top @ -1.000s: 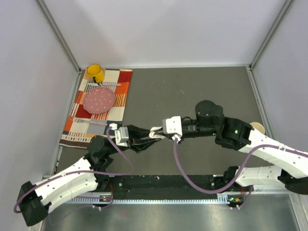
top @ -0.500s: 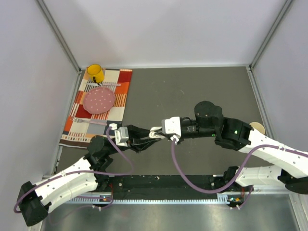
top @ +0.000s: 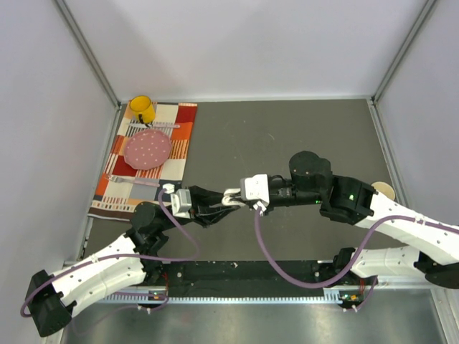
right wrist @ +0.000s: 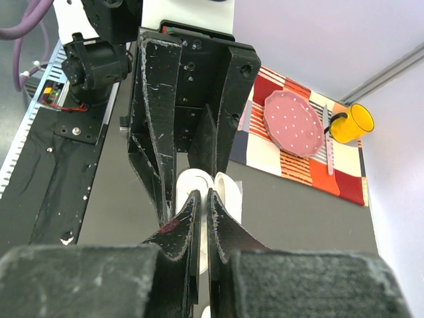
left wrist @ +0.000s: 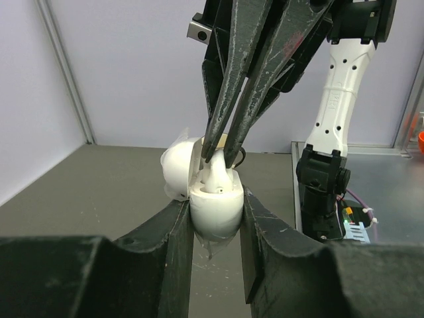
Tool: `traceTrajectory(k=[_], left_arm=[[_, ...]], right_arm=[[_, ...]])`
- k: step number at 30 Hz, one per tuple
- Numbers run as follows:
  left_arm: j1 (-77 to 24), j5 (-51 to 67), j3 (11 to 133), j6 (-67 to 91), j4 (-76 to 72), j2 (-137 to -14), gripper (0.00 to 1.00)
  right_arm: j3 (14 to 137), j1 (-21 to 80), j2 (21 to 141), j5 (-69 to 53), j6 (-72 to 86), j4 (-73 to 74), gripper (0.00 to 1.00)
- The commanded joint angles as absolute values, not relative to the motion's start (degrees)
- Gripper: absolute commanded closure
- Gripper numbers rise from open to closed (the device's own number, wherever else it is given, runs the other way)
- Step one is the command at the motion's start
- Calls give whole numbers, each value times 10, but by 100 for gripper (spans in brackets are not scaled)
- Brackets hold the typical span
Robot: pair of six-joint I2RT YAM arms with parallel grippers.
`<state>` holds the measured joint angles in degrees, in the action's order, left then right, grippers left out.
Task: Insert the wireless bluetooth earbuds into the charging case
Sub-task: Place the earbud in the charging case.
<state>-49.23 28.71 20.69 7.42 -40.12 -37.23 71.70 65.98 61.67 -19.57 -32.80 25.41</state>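
The white oval charging case (left wrist: pixel 215 213) is held off the table with its lid (left wrist: pixel 177 161) hinged open to the left, and my left gripper (left wrist: pixel 215 205) is shut on its body. One white earbud (left wrist: pixel 218 177) sticks up out of the case's well. My right gripper (left wrist: pixel 216 158) comes in nearly level from the right, shut on the earbud's top. In the right wrist view the right gripper (right wrist: pixel 204 196) is pressed together in front of the case (right wrist: pixel 187 180) and its lid (right wrist: pixel 230 189). From overhead, both grippers meet at the case (top: pixel 231 196) at the table's near middle.
A striped placemat (top: pixel 154 154) lies at the back left with a pink plate (top: pixel 148 148), a yellow cup (top: pixel 142 109) and cutlery on it. A beige round object (top: pixel 384 190) sits by the right wall. The arms' black base rail (top: pixel 251 276) runs along the near edge.
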Motion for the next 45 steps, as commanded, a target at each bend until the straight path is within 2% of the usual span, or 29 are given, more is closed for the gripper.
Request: traceTrajectory(k=[1, 13, 18, 19, 21, 22, 27, 29, 33, 38, 41, 44, 45], left_arm=[[-494, 280, 229, 79, -442, -363, 100], [-493, 272, 228, 79, -448, -359, 100], [-494, 268, 224, 79, -448, -358, 100], [-494, 268, 224, 79, -448, -358, 100], [-493, 267, 222, 78, -447, -357, 100], [-494, 265, 221, 78, -447, -356, 100], [-494, 262, 216, 77, -446, -351, 100], [-494, 258, 214, 77, -445, -349, 100], [-494, 249, 207, 75, -439, -340, 100], [-494, 228, 200, 67, -432, -332, 100], [-494, 212, 198, 60, -418, -325, 100], [-493, 193, 194, 53, -411, -314, 100], [-493, 189, 192, 48, -411, -307, 100]], right_arm=[[735, 677, 621, -208, -313, 253, 100], [735, 681, 628, -184, -301, 265, 98], [738, 681, 625, -171, -308, 264, 89], [738, 681, 623, -165, -310, 264, 82], [741, 681, 621, -161, -312, 263, 77], [741, 682, 621, -156, -314, 264, 72], [743, 682, 613, -150, -314, 244, 68], [738, 681, 602, -151, -310, 230, 62], [715, 682, 573, -156, -307, 171, 47], [668, 681, 520, -151, -284, 86, 38], [631, 681, 496, -103, -258, 12, 33], [592, 681, 469, 24, -215, -82, 29], [582, 679, 459, 118, -202, -104, 26]])
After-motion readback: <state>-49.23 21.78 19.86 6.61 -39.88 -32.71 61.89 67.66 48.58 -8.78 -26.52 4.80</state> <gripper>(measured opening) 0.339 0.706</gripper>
